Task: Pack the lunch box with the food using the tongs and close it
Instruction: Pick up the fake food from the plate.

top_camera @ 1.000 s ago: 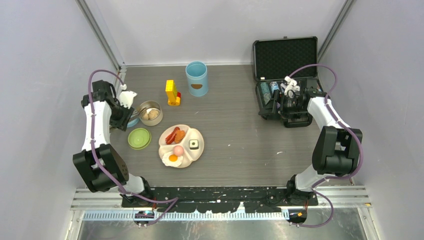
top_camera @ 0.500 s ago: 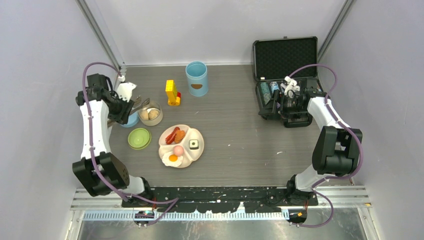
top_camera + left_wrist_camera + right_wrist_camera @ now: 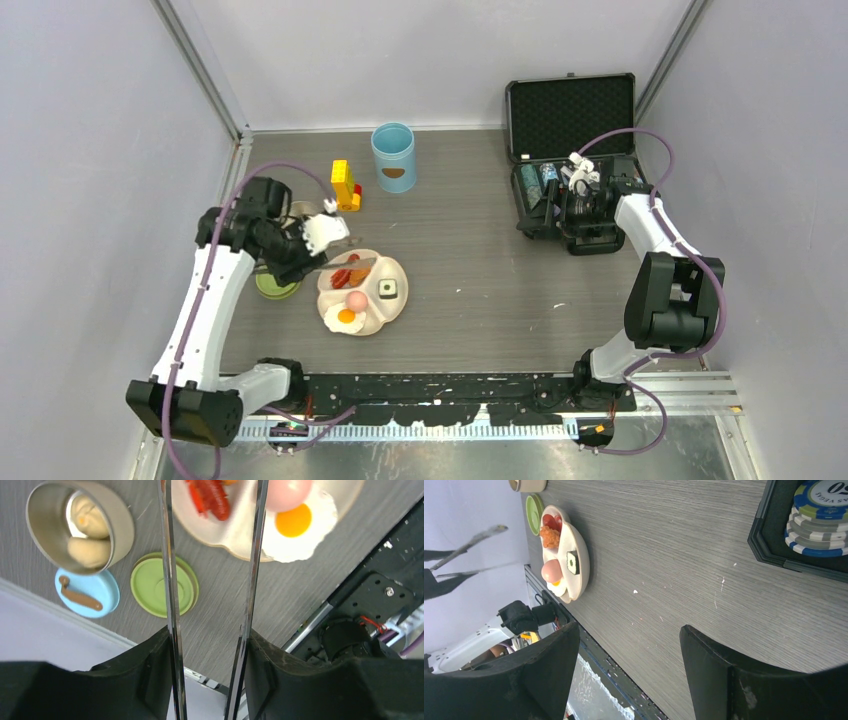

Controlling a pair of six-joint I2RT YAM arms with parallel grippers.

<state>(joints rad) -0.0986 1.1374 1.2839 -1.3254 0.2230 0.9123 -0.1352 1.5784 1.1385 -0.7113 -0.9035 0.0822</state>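
Silver tongs [image 3: 169, 580] clamped between left gripper [image 3: 207, 645] jaws

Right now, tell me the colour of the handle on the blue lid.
Brown handle; the left wrist view shows it best.

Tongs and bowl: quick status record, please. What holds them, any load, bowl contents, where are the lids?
tongs: gripped in left gripper jaws, arms apart, reaching over plate
load: nothing between the tips
bowl: uncovered, two buns inside
green lid: flat on table, beside bowl
blue lid: on table, handle up
on plate: sausages, fried egg, pink egg
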